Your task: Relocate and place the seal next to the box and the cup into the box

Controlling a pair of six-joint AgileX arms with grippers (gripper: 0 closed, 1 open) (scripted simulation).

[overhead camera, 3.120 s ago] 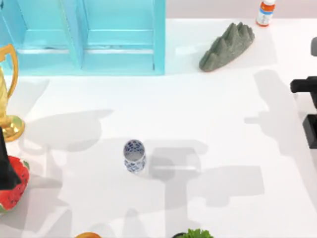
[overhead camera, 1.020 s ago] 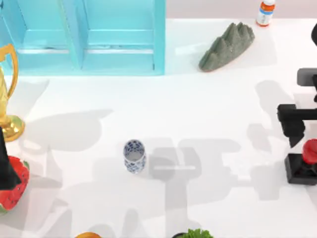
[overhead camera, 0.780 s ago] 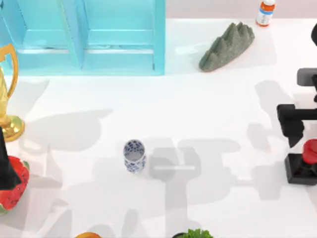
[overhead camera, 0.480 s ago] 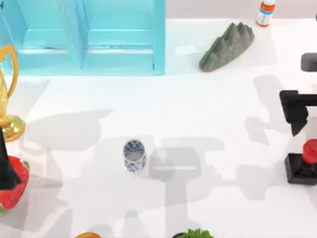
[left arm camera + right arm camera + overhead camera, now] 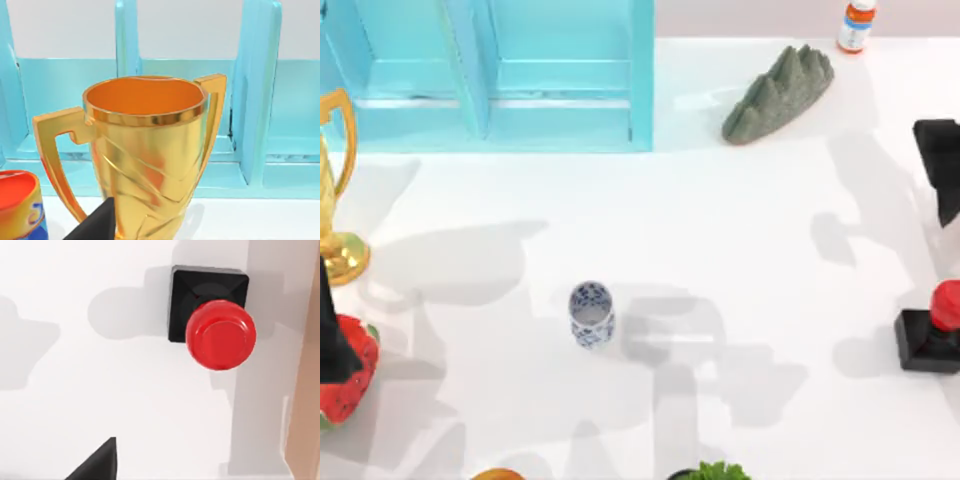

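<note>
The seal point(image 5: 930, 330), a black square block with a red knob, stands upright on the table at the right edge; the right wrist view looks down on the seal point(image 5: 212, 320). A tan wall point(image 5: 305, 405) rises close beside it, apparently the box's side. My right gripper point(image 5: 941, 170) hovers behind the seal at the right edge, open and holding nothing, with one dark fingertip point(image 5: 97, 462) showing. The cup point(image 5: 590, 313), white with blue flowers, stands upright left of centre, far from both grippers. My left arm point(image 5: 330, 335) is parked at the left edge.
A turquoise shelf unit point(image 5: 490, 75) fills the back left. A gold trophy point(image 5: 335, 180) and a red watermelon piece point(image 5: 355, 375) stand at the left edge. A grey rock point(image 5: 778, 92) and an orange bottle point(image 5: 856, 25) with a white cap sit at the back right.
The seal came into view at the right edge and now stands free. My right gripper lifted off it and drew back toward the far right. The cup has not moved.
</note>
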